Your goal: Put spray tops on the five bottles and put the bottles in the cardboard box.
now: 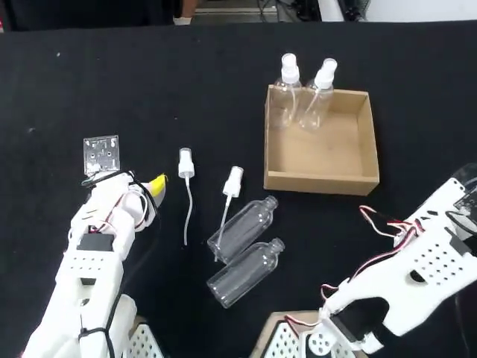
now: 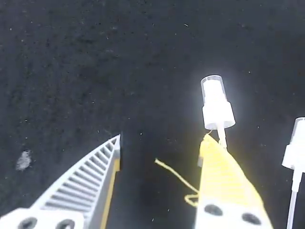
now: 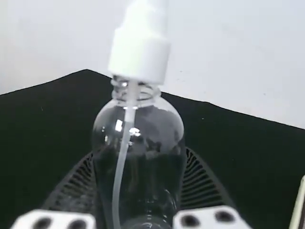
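Observation:
Two clear bottles (image 1: 242, 226) (image 1: 246, 272) lie uncapped on the black table. Two loose spray tops (image 1: 185, 164) (image 1: 233, 181) lie just left of them. My left gripper (image 1: 145, 188) is open low over the table. In the left wrist view its yellow fingertip (image 2: 208, 143) nearly touches the nearer spray top (image 2: 217, 107), and nothing is between its fingers. My right gripper (image 3: 140, 181) is shut on a clear bottle (image 3: 138, 143) with a white spray top (image 3: 140, 45) on its neck, held up at the table's right edge. Two capped bottles (image 1: 287, 89) (image 1: 319, 93) lean in the cardboard box (image 1: 320, 181).
A small clear square plate (image 1: 100, 155) lies just beyond the left gripper. The right arm (image 1: 417, 276) stretches across the lower right. The box floor in front of the two bottles is bare. Open black table lies at the far left and back.

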You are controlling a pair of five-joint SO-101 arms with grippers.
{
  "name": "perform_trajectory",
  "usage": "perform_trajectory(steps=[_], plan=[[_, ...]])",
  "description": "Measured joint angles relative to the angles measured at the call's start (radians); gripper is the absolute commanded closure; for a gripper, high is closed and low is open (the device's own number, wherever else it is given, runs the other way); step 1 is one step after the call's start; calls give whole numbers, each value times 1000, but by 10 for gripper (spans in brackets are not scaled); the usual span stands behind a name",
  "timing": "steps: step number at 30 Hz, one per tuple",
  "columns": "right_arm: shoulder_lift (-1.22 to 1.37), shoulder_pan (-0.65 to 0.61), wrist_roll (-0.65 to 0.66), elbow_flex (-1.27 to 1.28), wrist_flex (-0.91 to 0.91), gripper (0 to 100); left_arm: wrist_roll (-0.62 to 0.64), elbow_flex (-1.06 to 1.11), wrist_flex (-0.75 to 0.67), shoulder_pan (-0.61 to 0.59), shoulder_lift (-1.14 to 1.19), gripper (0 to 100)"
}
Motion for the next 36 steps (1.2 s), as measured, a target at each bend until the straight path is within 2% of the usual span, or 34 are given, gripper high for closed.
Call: perform_trajectory(steps=[4,10,23,29,36], plan=[[12,0,-2,-6,-8,977,0,0,0,0,0,741],[12,0,-2,-6,-8,821,0,0,0,0,0,741],[14,0,-2,-6,-8,817,-2,0,0,0,0,741],[-18,2,-2,60,-6,696,-2,0,0,0,0,741],[-114,2,-2,150,-6,687,-2,0,0,0,0,741]])
